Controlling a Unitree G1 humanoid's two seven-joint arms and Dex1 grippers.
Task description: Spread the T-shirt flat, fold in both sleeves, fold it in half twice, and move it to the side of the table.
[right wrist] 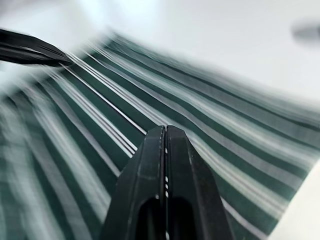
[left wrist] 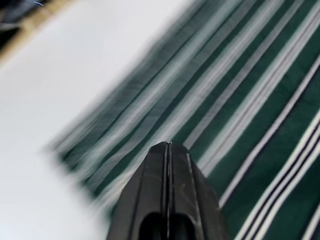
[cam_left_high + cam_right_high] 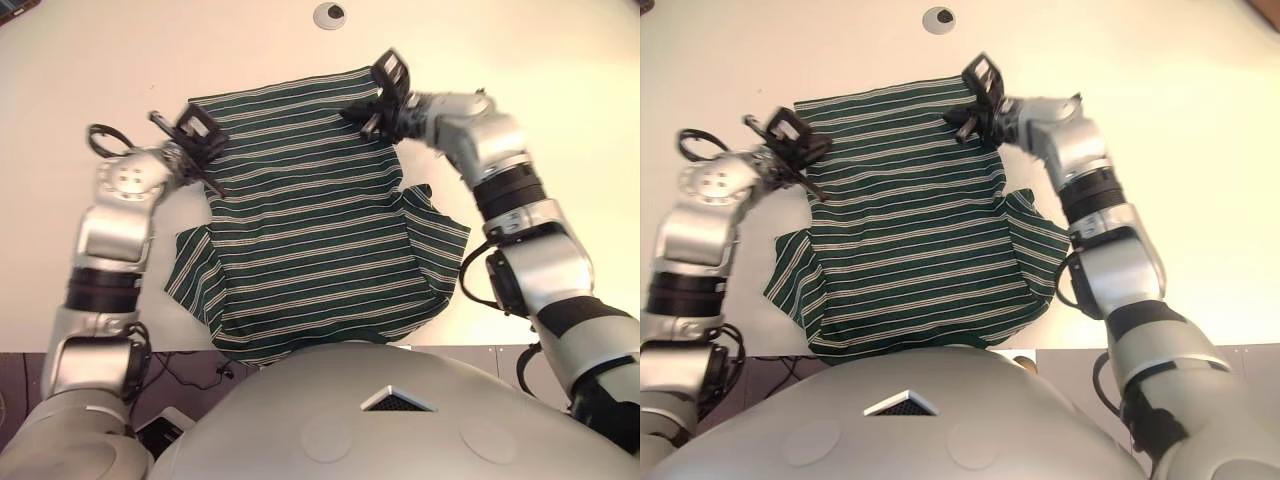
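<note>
A dark green T-shirt [image 3: 310, 230] with thin white stripes lies on the white table [image 3: 560, 80], one sleeve [image 3: 190, 275] sticking out at the left and the other [image 3: 440, 235] at the right. Its far edge runs straight across. My left gripper [image 3: 205, 160] is at the far left corner of the shirt, fingers shut; the left wrist view has them pressed together [image 2: 167, 145] over striped cloth. My right gripper [image 3: 372, 118] is at the far right corner, also shut [image 1: 165, 129]. I see no cloth between either pair of fingers.
A round cable hole [image 3: 329, 15] sits in the table beyond the shirt. The shirt's neck end hangs close to the table's front edge [image 3: 500, 346]. Bare tabletop lies to the left, right and far side of the shirt.
</note>
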